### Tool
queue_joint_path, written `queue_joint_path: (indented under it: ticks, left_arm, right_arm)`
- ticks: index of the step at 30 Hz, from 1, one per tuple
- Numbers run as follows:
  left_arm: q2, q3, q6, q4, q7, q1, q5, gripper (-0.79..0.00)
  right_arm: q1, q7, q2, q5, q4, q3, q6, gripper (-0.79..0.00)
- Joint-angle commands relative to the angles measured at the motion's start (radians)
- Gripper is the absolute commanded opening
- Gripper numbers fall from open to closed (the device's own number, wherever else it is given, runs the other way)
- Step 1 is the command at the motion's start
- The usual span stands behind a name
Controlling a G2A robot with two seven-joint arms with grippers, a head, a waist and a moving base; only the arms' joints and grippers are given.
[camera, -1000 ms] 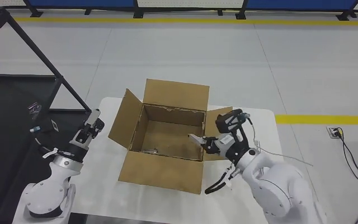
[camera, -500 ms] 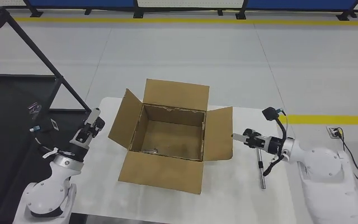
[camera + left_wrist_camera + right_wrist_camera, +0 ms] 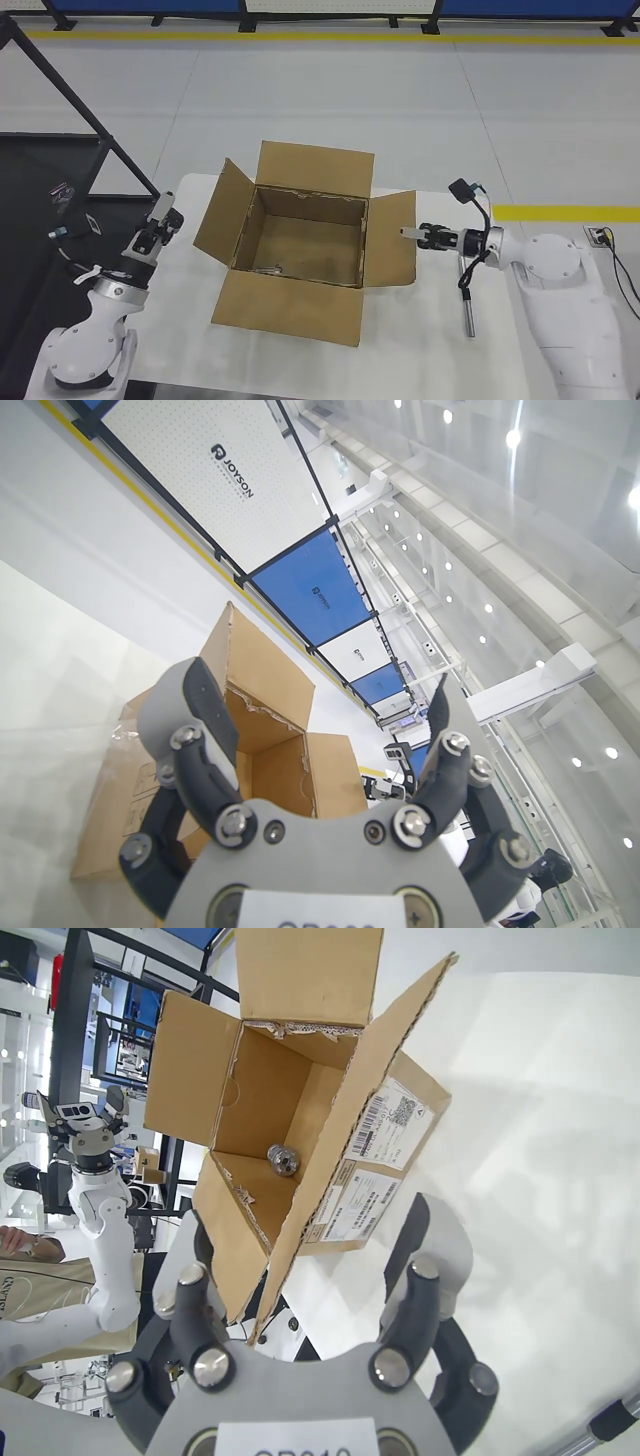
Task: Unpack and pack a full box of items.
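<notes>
An open cardboard box (image 3: 290, 252) stands in the middle of the white table (image 3: 420, 340), all flaps up. A small metal part (image 3: 283, 1160) lies on its floor, glinting near the front wall (image 3: 268, 268). My right gripper (image 3: 412, 233) is at the outer side of the box's right flap (image 3: 393, 240). It is open (image 3: 310, 1238), and the flap's edge (image 3: 280, 1273) runs between its fingers without being pinched. My left gripper (image 3: 160, 225) is open (image 3: 325, 705) and empty. It hovers over the table's left edge, pointing up and past the box (image 3: 270, 725).
A grey metal rod (image 3: 467, 315) with a dark end lies on the table right of the box, also in the right wrist view (image 3: 610, 1420). A black frame (image 3: 90, 130) and a dark bench stand to the left.
My right arm has pulled back from over the box's right side, swung out to the right, then brought its gripper back to the right flap. The left arm has barely moved.
</notes>
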Motion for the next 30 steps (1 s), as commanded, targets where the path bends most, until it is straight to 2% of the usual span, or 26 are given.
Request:
queue_joint_path:
  ticks: [1,5,8,16,30]
  left_arm:
    - [-0.001,-0.002,0.000,0.001,0.007,0.002,0.000,0.000]
    - [-0.002,0.000,0.002,0.002,0.010,0.002,0.000,0.000]
    - [-0.002,0.005,0.002,0.004,0.010,-0.003,0.000,0.000]
    - [-0.004,0.015,0.005,0.009,0.004,-0.021,0.001,0.000]
    - [-0.007,0.036,0.002,0.020,-0.006,-0.040,0.002,0.000]
  right_arm:
    - [0.012,0.006,0.002,0.003,0.016,-0.012,0.002,-0.548]
    - [0.027,0.026,0.006,0.005,0.027,-0.035,0.009,-0.705]
    - [0.028,0.036,0.010,0.004,0.019,-0.047,0.017,-0.785]
    - [-0.009,0.061,0.029,0.020,-0.057,-0.037,0.021,-0.785]
    - [-0.109,0.070,0.068,0.018,-0.198,0.023,0.119,-0.785]
